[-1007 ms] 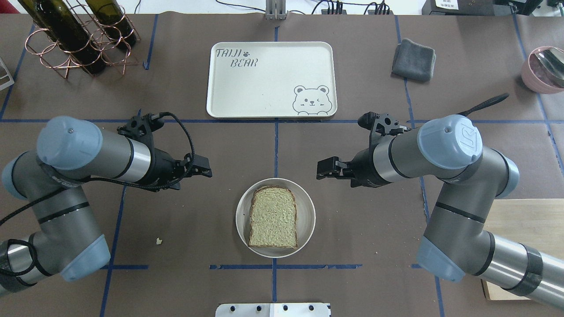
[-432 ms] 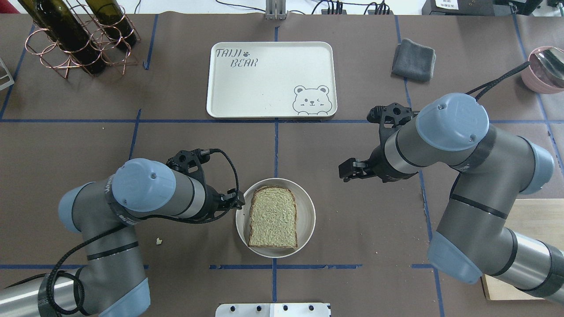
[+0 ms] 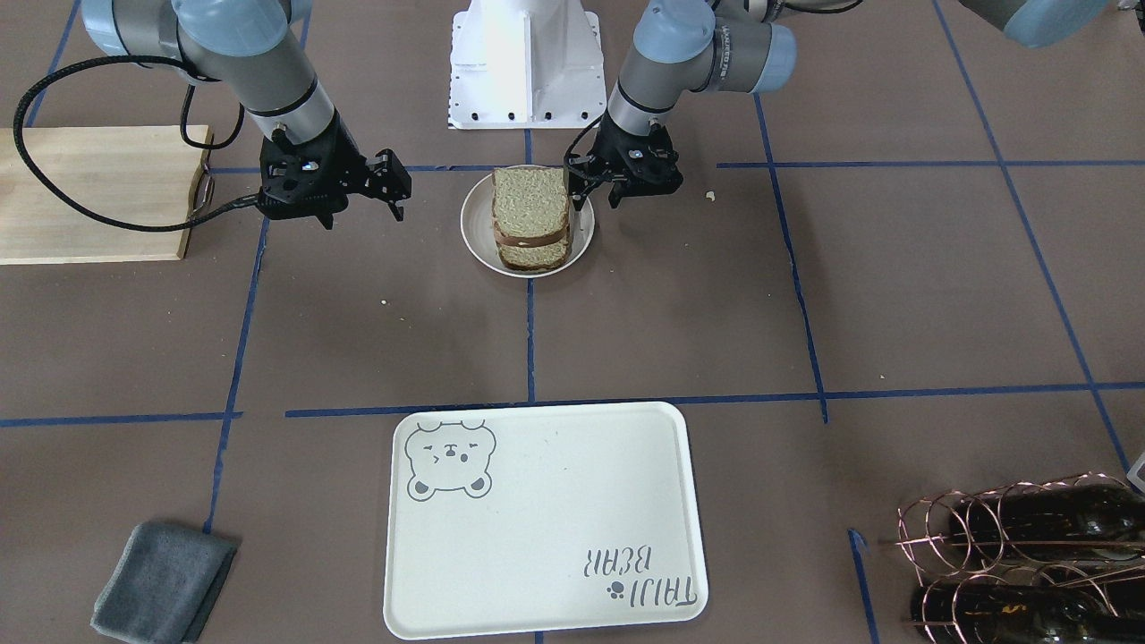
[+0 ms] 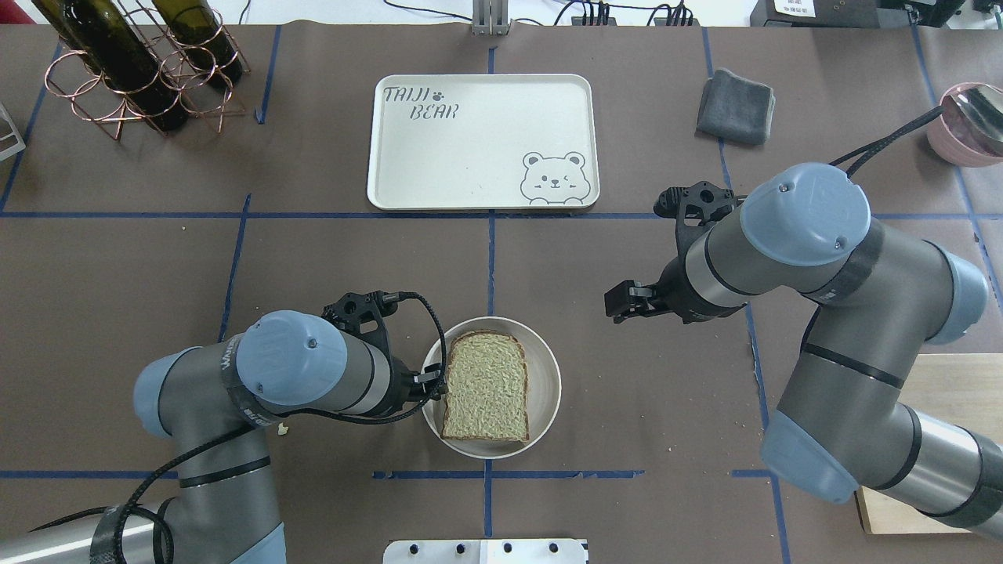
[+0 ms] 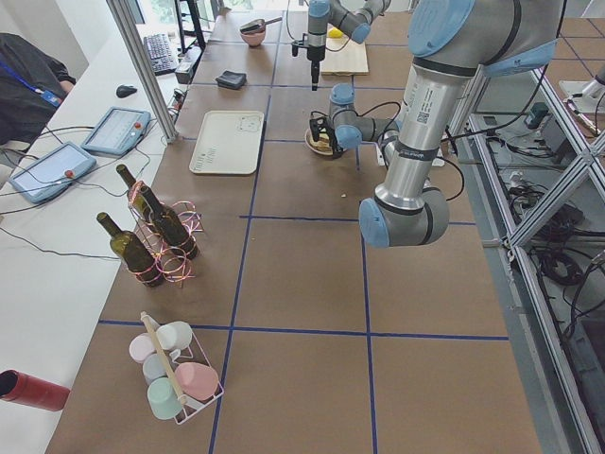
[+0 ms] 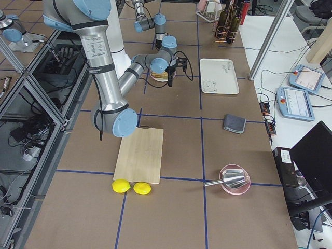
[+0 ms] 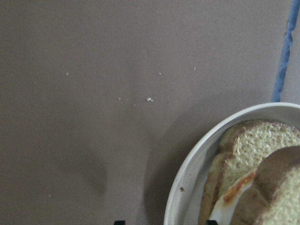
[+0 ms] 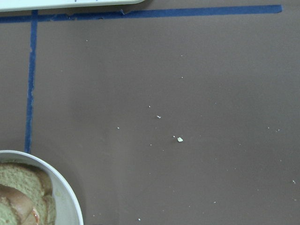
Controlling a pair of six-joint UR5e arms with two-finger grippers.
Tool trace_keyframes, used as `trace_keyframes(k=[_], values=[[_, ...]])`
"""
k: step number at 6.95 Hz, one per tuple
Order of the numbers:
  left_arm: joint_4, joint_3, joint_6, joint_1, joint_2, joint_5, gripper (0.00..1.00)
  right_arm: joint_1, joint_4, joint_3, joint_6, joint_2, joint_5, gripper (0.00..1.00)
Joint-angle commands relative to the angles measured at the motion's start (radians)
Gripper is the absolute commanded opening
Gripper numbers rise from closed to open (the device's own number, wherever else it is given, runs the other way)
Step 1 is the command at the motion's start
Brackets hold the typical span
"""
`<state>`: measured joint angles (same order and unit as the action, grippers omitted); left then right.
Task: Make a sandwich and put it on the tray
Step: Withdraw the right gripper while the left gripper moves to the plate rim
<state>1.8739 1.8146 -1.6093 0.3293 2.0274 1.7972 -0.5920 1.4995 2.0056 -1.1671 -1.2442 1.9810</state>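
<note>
A: So, where is the sandwich (image 4: 486, 385) right now?

B: On the round white plate (image 4: 548, 368), near the robot's edge of the table. Two slices of bread are stacked, and the left wrist view shows a white edge of egg (image 7: 233, 193) with an orange streak between them.

A: And the tray (image 4: 470, 141)?

B: Take the overhead view as a dial centred on the plate. The tray lies at 12 o'clock, well apart from the sandwich, past a blue tape line.

A: What about the left gripper (image 3: 596, 197)?

B: It is at 9 o'clock of the plate, low over the rim and just beside the sandwich. Its jaws are spread and grasp nothing. The wrist view shows the two dark fingertips (image 7: 119, 222) wide apart at the bottom edge, with the plate rim between them. I cannot tell whether a finger touches the bread.

A: And the right gripper (image 4: 611, 305)?

B: At about 2 o'clock from the plate, apart from it, above bare table. It points toward the centre line. Its jaws look parted, and it carries nothing.

A: Anything else on the table?

B: A folded grey cloth (image 4: 735, 106) lies between 1 and 2 o'clock, further out than the right gripper. Wine bottles (image 4: 133, 70) in a wire rack stand between 10 and 11 o'clock at the far corner. A wooden board (image 4: 948, 392) lies at 3 o'clock, partly under the right arm.
</note>
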Motion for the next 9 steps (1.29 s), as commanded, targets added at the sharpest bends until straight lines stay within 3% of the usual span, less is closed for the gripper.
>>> trace_keyframes(k=[1,5,6,7,9], values=[[0.001,-0.015,-0.003,-0.021,0.002,-0.016,0.52,0.001,0.001,-0.001,0.0,0.003,-0.001,1.0],[0.005,-0.05,-0.001,-0.024,0.023,-0.016,0.44,0.0,0.001,-0.001,0.0,-0.003,0.001,1.0],[0.007,-0.051,-0.001,-0.024,0.023,-0.016,0.27,0.0,-0.001,0.001,0.0,-0.003,0.001,1.0],[0.008,-0.049,0.0,-0.024,0.023,-0.015,0.02,0.0,0.001,0.001,0.0,-0.003,0.001,1.0],[0.022,-0.035,0.002,-0.022,0.02,-0.01,0.0,-0.003,-0.001,0.004,0.0,-0.006,0.001,1.0]])
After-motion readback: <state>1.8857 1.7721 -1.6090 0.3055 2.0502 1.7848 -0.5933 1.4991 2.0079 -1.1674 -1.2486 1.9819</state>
